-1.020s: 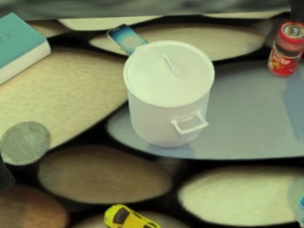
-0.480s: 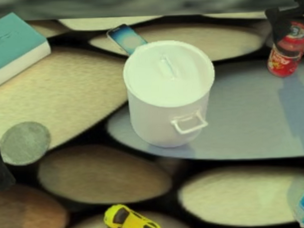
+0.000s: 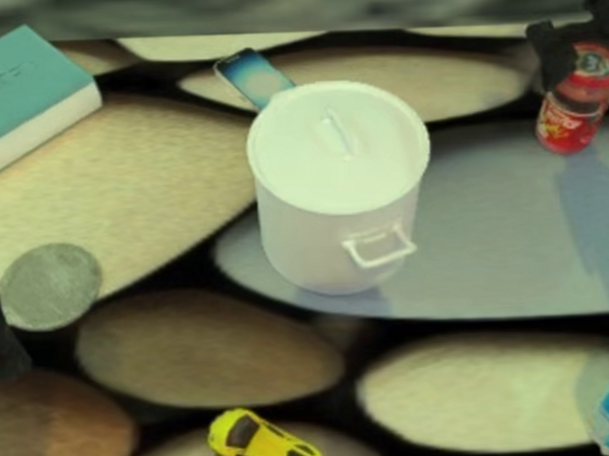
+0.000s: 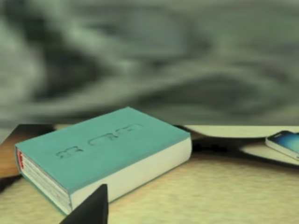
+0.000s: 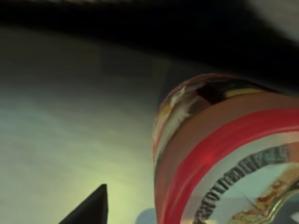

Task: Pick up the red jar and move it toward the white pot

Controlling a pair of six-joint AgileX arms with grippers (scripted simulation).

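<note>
Since the earlier frames, the right gripper (image 3: 575, 48) is settling lower over the red jar (image 3: 572, 99) in the upper right corner of the top view; a second ago only its dark tip showed above the lid, and now one dark finger (image 3: 546, 49) is hanging beside the jar's left shoulder. Whether the fingers are spread or already pressing the jar, I cannot tell; the right wrist view is only showing the jar (image 5: 224, 154) looming large beside one finger (image 5: 88, 207).

To do this step well, the gripper is needing to straddle the jar below the lid, centred, before squeezing, since the jar is slim and looking easy to tip. Lifting it straight up first would be wise, then carrying it left toward the white pot (image 3: 335, 187), which is standing at the frame's centre, well apart from the jar.

Between jar and pot nothing is lying. A phone (image 3: 251, 75) is peeking out behind the pot, a teal book (image 3: 25, 93) is sitting upper left, a grey disc (image 3: 48, 285) at the left edge, a yellow toy car (image 3: 262, 442) along the bottom. The left arm is parked at the lower left.
</note>
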